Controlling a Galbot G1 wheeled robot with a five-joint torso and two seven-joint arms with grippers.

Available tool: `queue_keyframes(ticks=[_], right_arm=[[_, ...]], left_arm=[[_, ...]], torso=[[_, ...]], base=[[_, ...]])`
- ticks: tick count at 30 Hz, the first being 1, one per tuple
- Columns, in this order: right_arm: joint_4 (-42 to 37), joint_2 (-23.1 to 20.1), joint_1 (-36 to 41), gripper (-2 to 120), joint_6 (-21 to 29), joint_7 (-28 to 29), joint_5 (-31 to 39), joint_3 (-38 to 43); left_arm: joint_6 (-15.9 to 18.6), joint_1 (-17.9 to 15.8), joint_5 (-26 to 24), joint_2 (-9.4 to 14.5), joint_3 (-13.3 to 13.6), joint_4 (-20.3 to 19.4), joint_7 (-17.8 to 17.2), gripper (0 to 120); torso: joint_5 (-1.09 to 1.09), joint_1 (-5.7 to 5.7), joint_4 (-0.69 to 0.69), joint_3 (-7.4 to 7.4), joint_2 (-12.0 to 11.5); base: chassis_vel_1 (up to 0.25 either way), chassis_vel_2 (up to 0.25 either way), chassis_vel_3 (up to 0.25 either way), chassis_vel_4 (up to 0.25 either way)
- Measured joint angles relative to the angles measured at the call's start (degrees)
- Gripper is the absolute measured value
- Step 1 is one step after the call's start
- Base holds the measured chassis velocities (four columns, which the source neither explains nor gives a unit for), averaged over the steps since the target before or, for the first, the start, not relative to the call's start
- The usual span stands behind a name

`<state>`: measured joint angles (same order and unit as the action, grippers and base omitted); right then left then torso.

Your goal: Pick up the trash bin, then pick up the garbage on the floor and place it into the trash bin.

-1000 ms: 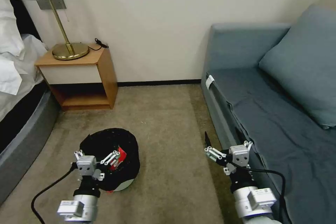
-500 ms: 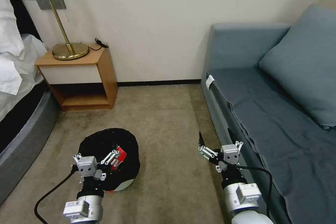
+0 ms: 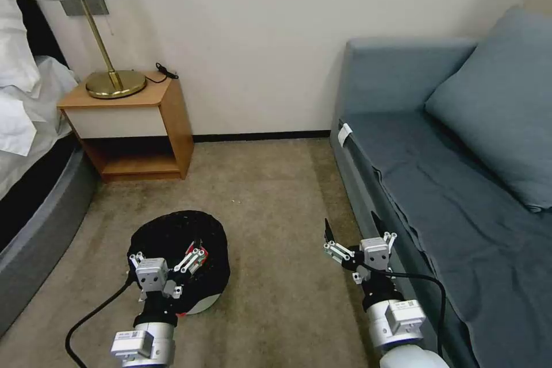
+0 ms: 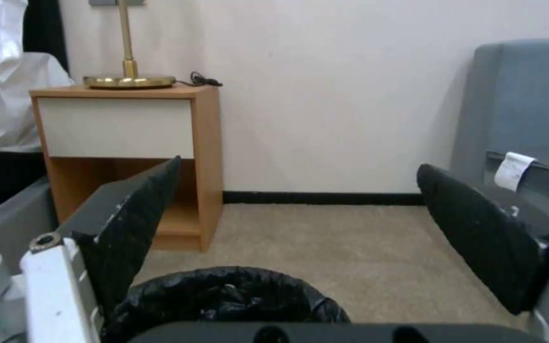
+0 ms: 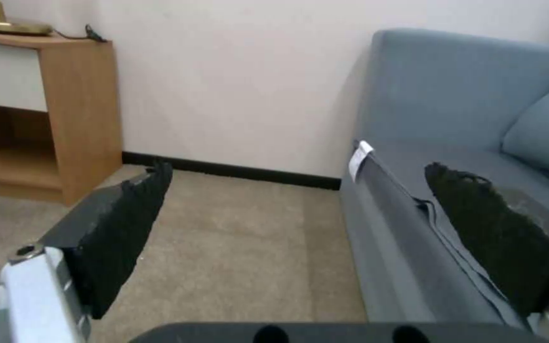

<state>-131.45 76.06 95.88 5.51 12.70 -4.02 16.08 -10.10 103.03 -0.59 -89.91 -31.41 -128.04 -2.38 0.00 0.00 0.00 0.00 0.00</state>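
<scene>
The trash bin (image 3: 172,233), round and lined with a crinkly black bag, stands on the carpet with its pale base (image 3: 202,303) showing. A red wrapper (image 3: 199,260), a piece of the garbage, lies inside it. My left gripper (image 3: 167,246) hovers open over the bin's near rim, and the bag's rim (image 4: 224,297) shows just below the open left gripper (image 4: 299,166), which holds nothing. Close to the sofa's front edge my right gripper (image 3: 352,230) hangs open over the carpet. Between the fingers of the right gripper (image 5: 300,167) there is only carpet and sofa.
A wooden nightstand (image 3: 172,121) with a brass lamp (image 3: 115,83) stands against the wall at the back left. A bed (image 3: 34,207) borders the left side. The blue-grey sofa (image 3: 437,184) runs along the right. Open carpet (image 3: 276,195) lies between them.
My right gripper has shifted left and a little forward, away from the sofa edge. The left gripper has slid slightly right over the bin. The bin has not moved.
</scene>
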Motion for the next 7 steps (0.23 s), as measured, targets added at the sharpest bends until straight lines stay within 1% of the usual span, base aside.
queue_keyframes(ticks=[7], right_arm=[[0.0, 0.0, 0.0, 100, 0.0, 0.0, 0.0, 0.0]], left_arm=[[0.0, 0.0, 0.0, 0.0, 0.0, 0.0, 0.0, 100]], torso=[[0.0, 0.0, 0.0, 0.0, 0.0]], base=[[0.0, 0.0, 0.0, 0.0]])
